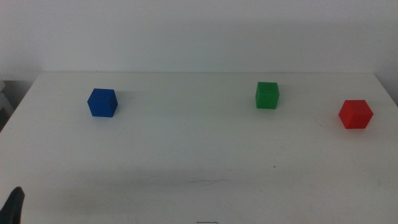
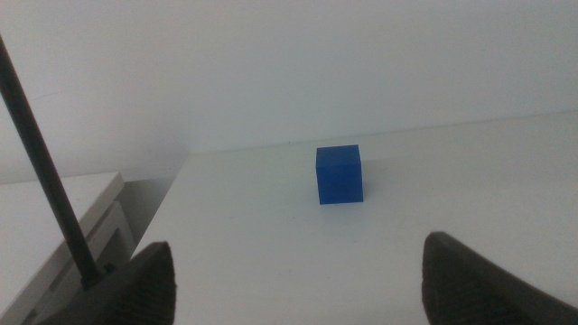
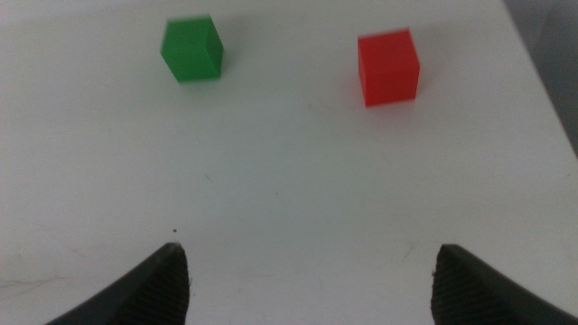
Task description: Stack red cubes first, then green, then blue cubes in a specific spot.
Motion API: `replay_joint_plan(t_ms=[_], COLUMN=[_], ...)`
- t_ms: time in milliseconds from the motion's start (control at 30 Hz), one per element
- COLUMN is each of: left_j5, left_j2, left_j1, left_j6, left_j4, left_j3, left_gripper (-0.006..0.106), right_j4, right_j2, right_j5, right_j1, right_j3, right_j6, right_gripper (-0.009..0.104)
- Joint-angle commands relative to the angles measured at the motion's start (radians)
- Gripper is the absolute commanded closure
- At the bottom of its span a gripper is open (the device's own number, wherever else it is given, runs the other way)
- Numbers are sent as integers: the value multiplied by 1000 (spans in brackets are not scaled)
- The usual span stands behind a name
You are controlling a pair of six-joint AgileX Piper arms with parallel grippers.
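Red cube (image 1: 356,114), green cube (image 1: 267,95), blue cube (image 1: 102,102) apart on white table (image 1: 199,155); both grippers' jaws apparently wide.

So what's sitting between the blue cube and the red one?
In the middle view, the green cube stands between the blue cube and the red cube, nearer the red; otherwise only bare white table.

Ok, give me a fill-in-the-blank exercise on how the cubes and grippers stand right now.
1. In the middle view, the cube between the blue cube and the red cube is ____.
2. The left gripper, jaws open, faces the ____ cube.
3. The right gripper has its jaws ____, with the green cube and the red cube ahead.
4. The number of cubes stacked so far is ____.

Missing words: green; blue; open; zero
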Motion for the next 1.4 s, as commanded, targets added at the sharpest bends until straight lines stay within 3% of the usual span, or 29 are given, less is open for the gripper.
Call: replay_joint_plan(t_ms=[0, 300, 633, 1033, 1367], left_j5=[-74, -74, -74, -74, -74], left_j2=[-21, -21, -21, -21, -21], left_j1=[0, 0, 0, 0, 0], left_j6=[-9, -9, -9, -9, -9], left_j4=[0, 0, 0, 0, 0], left_j3=[-3, -3, -3, -3, -3], left_gripper=[7, 7, 7, 7, 7], right_j4=[-2, -5, -135, -107, -117], right_j2=[103, 377, 722, 1085, 1233], right_j5=[1, -48, 117, 187, 67], right_j1=[-1, -1, -11, -124, -123], right_j3=[-125, -233, -570, -920, -959], right_j6=[-3, -13, -9, -114, -158], right_gripper=[1, 1, 1, 1, 1])
